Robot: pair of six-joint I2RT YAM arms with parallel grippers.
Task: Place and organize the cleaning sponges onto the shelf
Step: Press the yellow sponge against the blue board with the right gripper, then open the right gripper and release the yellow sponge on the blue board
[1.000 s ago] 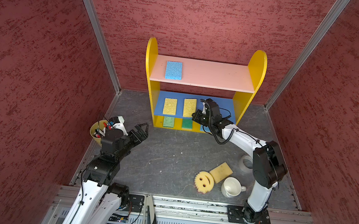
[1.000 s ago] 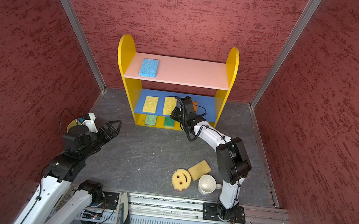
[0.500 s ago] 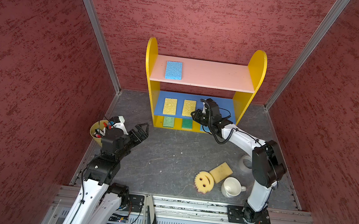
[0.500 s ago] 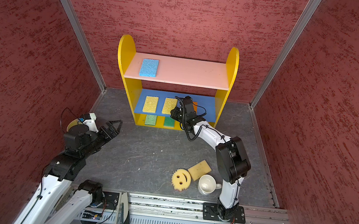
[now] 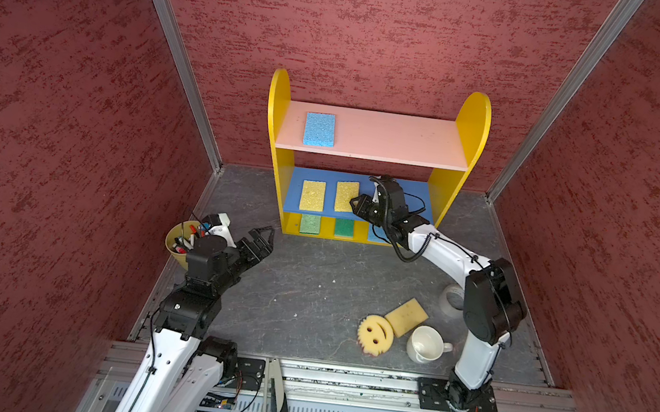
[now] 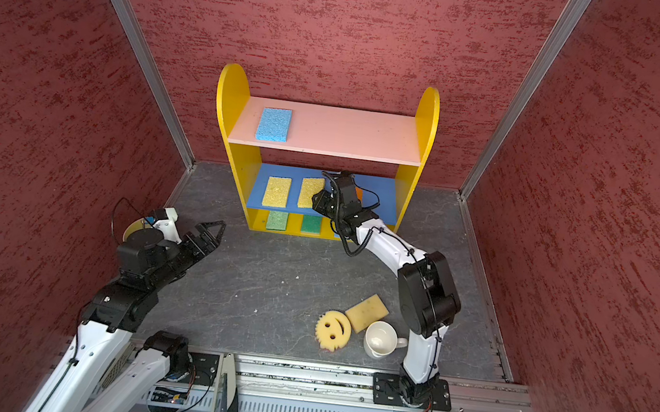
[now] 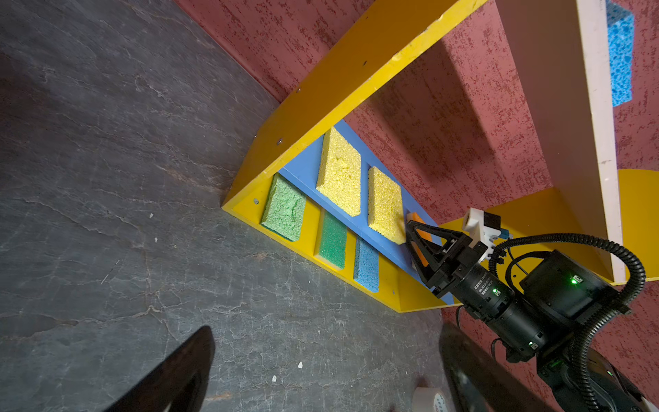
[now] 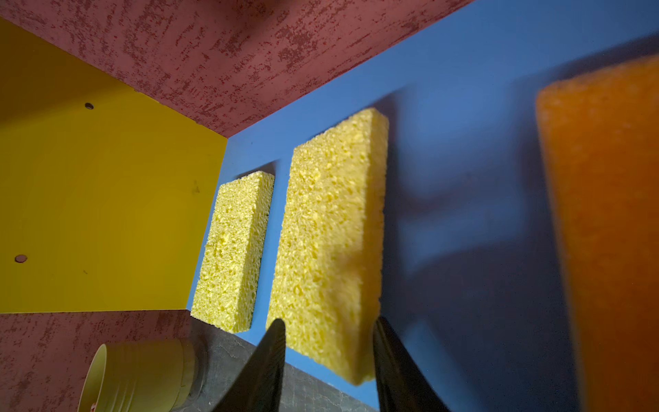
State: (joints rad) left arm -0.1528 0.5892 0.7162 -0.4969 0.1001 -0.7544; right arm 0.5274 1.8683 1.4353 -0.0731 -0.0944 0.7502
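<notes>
The shelf [image 5: 389, 138] stands against the back wall. A blue sponge [image 5: 319, 129] lies on its pink top board. Two yellow sponges [image 5: 312, 195] [image 5: 345, 195] and an orange-faced one [image 8: 606, 232] lie on the blue middle board. Green [image 7: 283, 208], dark green [image 7: 332, 240] and blue [image 7: 366, 265] sponges lie on the base. My right gripper [image 5: 355, 205] is open, and its fingers are at the right side of the second yellow sponge [image 8: 331, 232]. A smiley sponge [image 5: 376, 334] and a tan sponge [image 5: 406, 316] lie on the floor. My left gripper [image 5: 264, 235] hangs open and empty over the floor.
A white mug [image 5: 424, 344] stands beside the two floor sponges, close to the right arm's base. A tape roll [image 5: 454, 301] lies behind that arm. A yellow marker cup [image 5: 180, 243] sits by the left wall behind my left arm.
My right gripper was shut at the second yellow sponge and has opened at its right side. The left arm has not moved.
</notes>
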